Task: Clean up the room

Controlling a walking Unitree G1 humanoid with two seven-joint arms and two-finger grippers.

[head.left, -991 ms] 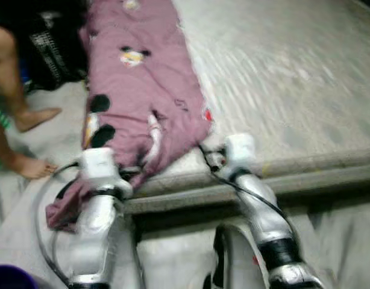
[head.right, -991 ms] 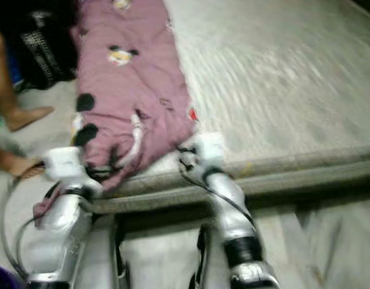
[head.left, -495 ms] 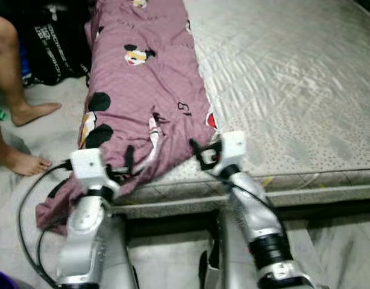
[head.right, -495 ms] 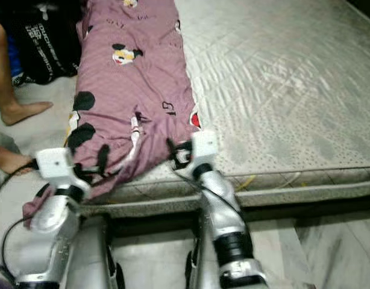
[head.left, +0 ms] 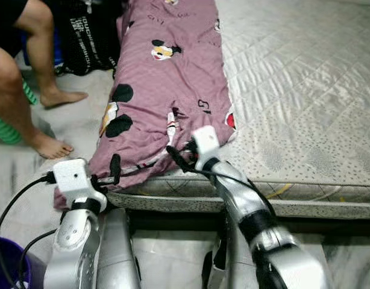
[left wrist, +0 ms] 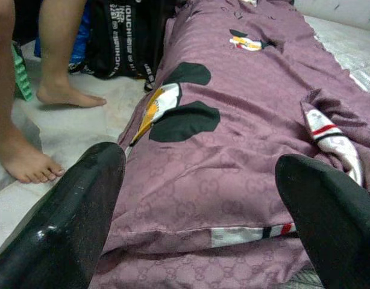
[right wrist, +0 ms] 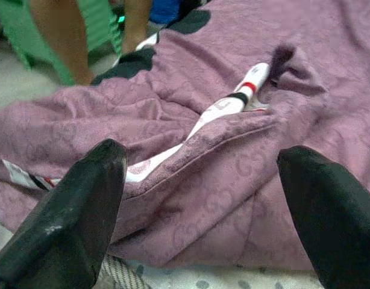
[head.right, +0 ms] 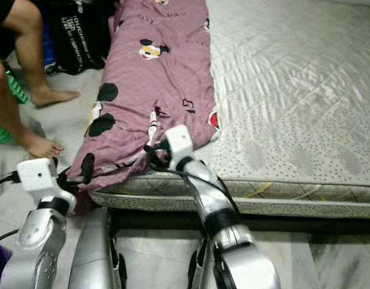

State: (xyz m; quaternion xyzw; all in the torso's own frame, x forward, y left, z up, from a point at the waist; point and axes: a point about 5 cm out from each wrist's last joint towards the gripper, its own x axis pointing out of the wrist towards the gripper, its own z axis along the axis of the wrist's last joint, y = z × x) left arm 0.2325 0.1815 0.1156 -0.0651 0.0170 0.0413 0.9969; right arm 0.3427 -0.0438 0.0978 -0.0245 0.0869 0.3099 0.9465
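— What do you have on the left?

— I see a person's bare legs (head.left: 28, 72) on the floor, a black bag (head.left: 88, 36) behind them, and a dark purple bucket (head.left: 7, 265) at the near corner; I can't tell what's in it. My left gripper (head.left: 106, 174) sits at the low, hanging end of the purple blanket (head.left: 167, 84), fingers (left wrist: 70, 223) spread wide with nothing between them.

— And the blanket?

— It lies lengthwise along the left edge of the mattress (head.left: 305, 90), cartoon mouse prints on it, its near end drooping off the edge.

— Right side?

— My right gripper (head.left: 180, 159) rests at the blanket's near hem, fingers (right wrist: 70, 217) also apart, not pinching. Its wrist view shows a white striped border (right wrist: 233, 102) in the folds, plus something green (right wrist: 28, 30) beside the legs.
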